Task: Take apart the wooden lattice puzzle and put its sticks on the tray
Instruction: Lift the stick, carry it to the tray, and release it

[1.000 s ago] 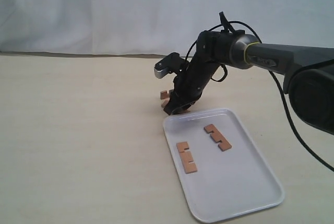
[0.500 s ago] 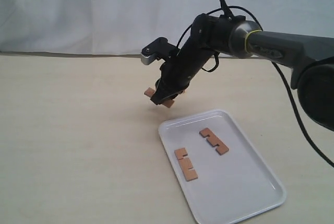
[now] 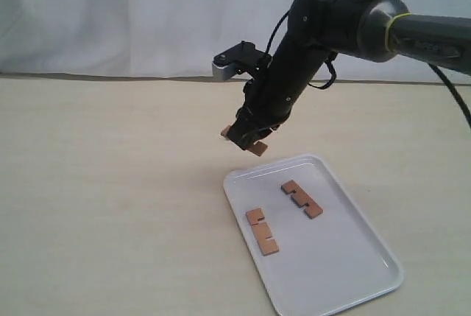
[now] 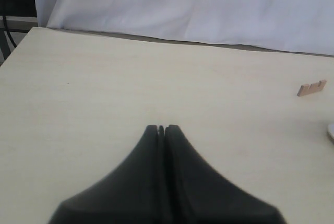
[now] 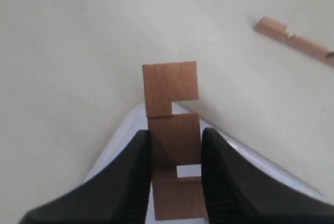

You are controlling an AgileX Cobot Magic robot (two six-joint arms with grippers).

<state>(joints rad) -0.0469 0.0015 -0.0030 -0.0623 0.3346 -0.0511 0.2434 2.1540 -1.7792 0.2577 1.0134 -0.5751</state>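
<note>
The right claw (image 3: 246,138) has swung back toward the large white plastic tray (image 3: 353,257), clamped on a notched reddish-brown wooden stick (image 3: 257,147) in mid-air. Two sticks (image 3: 262,230) lie on the tray. A fourth stick (image 4: 312,87) waits on the counter (image 3: 110,198), and the left claw (image 4: 162,128) is pressed together, empty.

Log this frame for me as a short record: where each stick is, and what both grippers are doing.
tray: white tray
on tray: near stick and far stick, flat, apart
held stick: in the air by a tray corner
right gripper: fingers shut on the held stick
loose stick: on the table, off the tray
left gripper: shut, empty
progress: two of four sticks placed
</note>
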